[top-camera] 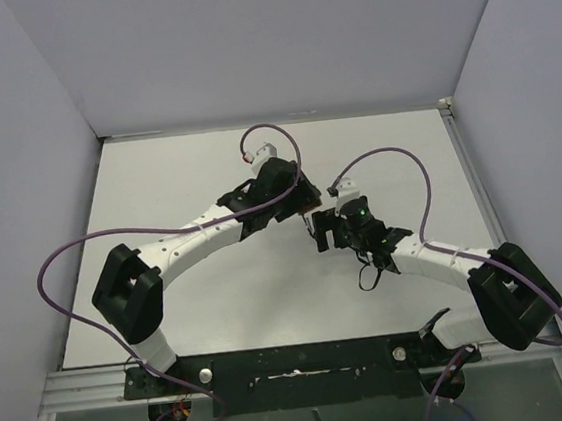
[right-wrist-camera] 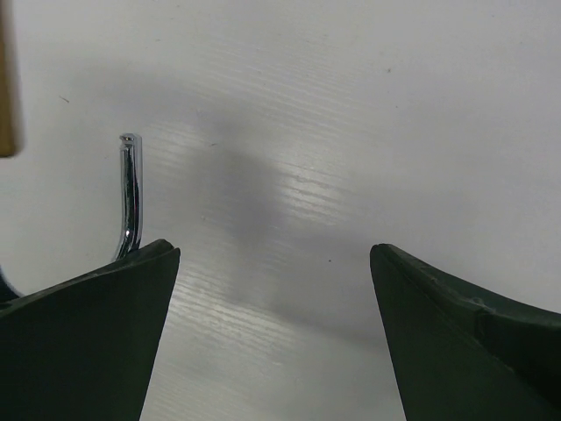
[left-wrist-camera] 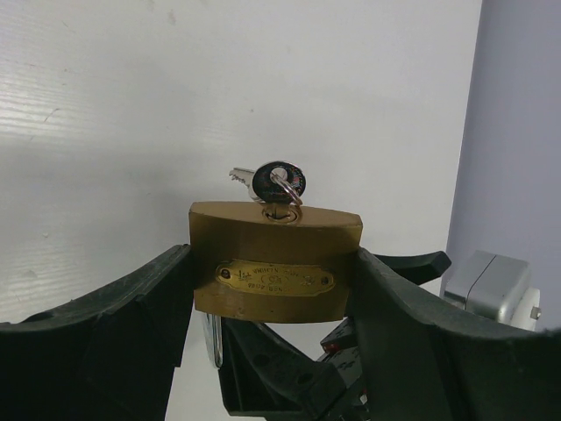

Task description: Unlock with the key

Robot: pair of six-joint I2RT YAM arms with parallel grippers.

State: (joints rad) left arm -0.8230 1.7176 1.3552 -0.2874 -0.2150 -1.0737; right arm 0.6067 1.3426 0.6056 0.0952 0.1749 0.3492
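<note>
1. Left gripper point(left-wrist-camera: 272, 263): jaws part-spread, pinching the padlock point(left-wrist-camera: 263, 232) flat across its two side faces.
2. Padlock: brass body with an oval maker's plate point(left-wrist-camera: 274, 279) on its face. It is held off the table point(left-wrist-camera: 131, 105) about mid-table, slightly right of centre.
3. Key point(left-wrist-camera: 279, 182): dark-headed, seated in the keyway on the end facing away from the wrist. It carries a ring point(left-wrist-camera: 287, 189) and a second, silver key point(left-wrist-camera: 239, 175).
4. Shackle point(right-wrist-camera: 130, 193): chrome. In the right wrist view one leg ends free in the air, apart from the brass edge. Judged sprung, so the lock is likely open.
5. Right gripper point(right-wrist-camera: 274, 263): jaws spread wide with nothing between them, just near-right of the padlock.
6. Progress: the key is inserted and the turn has apparently been made. What is left is at most to confirm the shackle is released. How far the key is turned cannot be told.
</note>
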